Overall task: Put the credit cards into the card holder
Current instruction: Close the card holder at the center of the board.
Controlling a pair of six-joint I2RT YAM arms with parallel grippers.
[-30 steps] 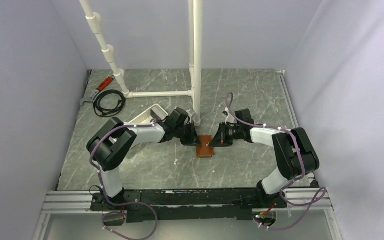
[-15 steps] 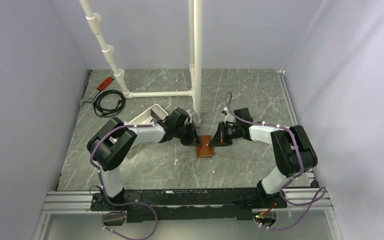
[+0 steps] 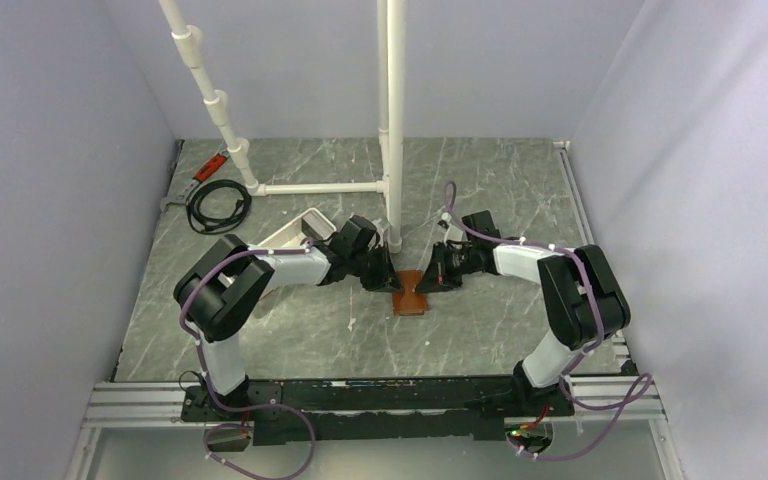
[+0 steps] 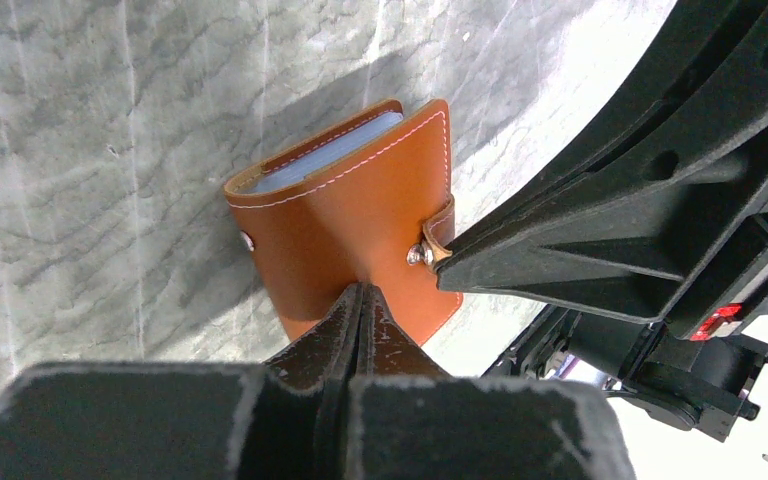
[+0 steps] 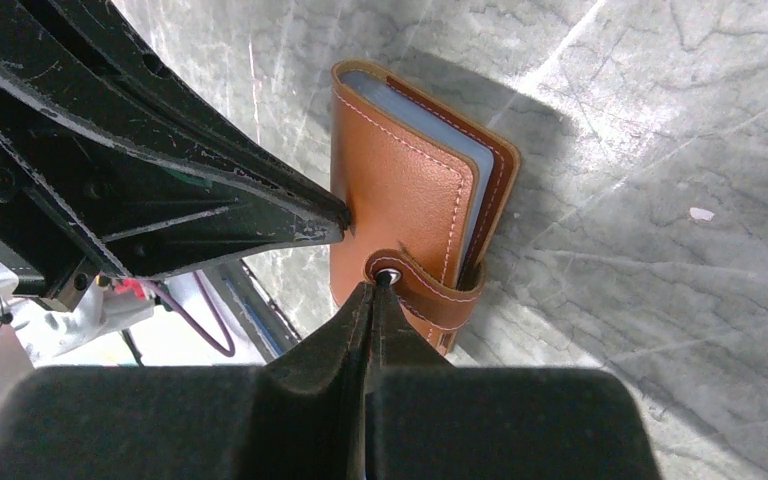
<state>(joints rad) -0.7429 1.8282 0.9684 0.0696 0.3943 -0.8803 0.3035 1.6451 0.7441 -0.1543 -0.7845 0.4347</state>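
step: closing, judged nearly done | credit cards [image 5: 475, 185] seen tucked inside card holder [image 4: 355, 225], folded between both jaw tips | left gripper [image 4: 360, 295] fully closed, empty, pressed on cover | right gripper [image 5: 380, 285] fully closed, empty, at snap strap [image 5: 430, 292] | fastening not discernible

The card holder [image 4: 360, 220] is orange-brown leather with pale stitching along its edges and a silver stud [image 4: 418, 256] on its strap. The cards [image 4: 325, 160] inside show light blue-grey edges. The counter [image 3: 480, 330] is grey-green, marbled with white veins. The left tool [image 4: 360, 292] and right tool [image 5: 375, 285] are matt black with grey scuffs. The left arm [image 3: 285, 266] and right arm [image 3: 525, 262] are white with black joints and purple cables [image 3: 192, 300]. The pipes [image 3: 396, 110] are white. At the counter's far left corner lie a black cord [image 3: 218, 205] and a red item [image 3: 210, 165]
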